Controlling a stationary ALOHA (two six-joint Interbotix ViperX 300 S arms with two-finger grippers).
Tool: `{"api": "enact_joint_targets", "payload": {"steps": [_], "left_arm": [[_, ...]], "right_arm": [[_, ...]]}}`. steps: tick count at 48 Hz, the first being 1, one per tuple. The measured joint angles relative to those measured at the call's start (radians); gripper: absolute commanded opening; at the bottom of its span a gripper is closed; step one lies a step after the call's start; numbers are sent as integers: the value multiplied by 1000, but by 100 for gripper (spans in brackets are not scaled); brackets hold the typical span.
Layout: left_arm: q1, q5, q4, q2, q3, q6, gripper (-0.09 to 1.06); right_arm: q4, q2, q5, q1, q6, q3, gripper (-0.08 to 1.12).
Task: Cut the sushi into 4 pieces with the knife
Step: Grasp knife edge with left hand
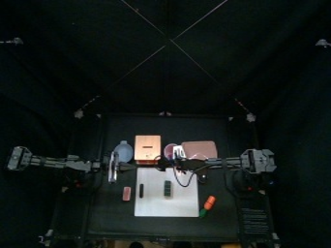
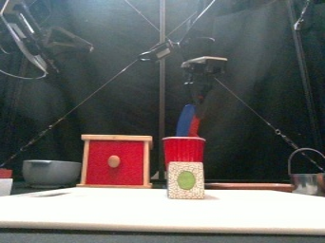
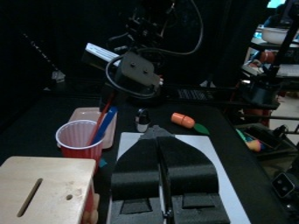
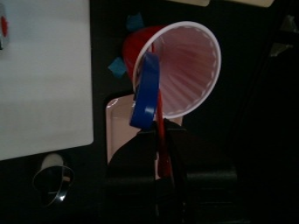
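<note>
No cut is made yet. The white board (image 1: 153, 203) is lying in front of the right gripper (image 1: 184, 167), carrying the sushi roll (image 1: 167, 187) whole. That gripper is hanging over the red cup (image 2: 184, 150), its jaws apparently pinching the red knife (image 4: 165, 149); the blue knife (image 4: 146, 92) is leaning alongside. The left gripper (image 3: 160, 133), pressed together and empty, is resting off to its left.

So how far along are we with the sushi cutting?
Nothing cut: the sushi roll looks whole on the white board. In hand: the right gripper is above the red cup, at the knives. Left: lift a knife, make the cuts.
</note>
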Motion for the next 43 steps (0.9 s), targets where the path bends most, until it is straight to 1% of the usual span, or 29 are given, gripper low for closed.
{"api": "enact_joint_targets", "payload": {"steps": [13,24,34,43], "left_arm": [[5,2,0,0,2,0,-2],[11,0,0,0,0,2,-1],[18,-20,0,0,0,2,-1],[28,-67,0,0,0,2,-1]], "right_arm": [[20,-17,60,-9,0,-86,25],[87,-118,54,-38,28,-104,25],[140,-224,-38,-60,81,-83,25],[209,-328,-218,-78,137,14,25]]}}
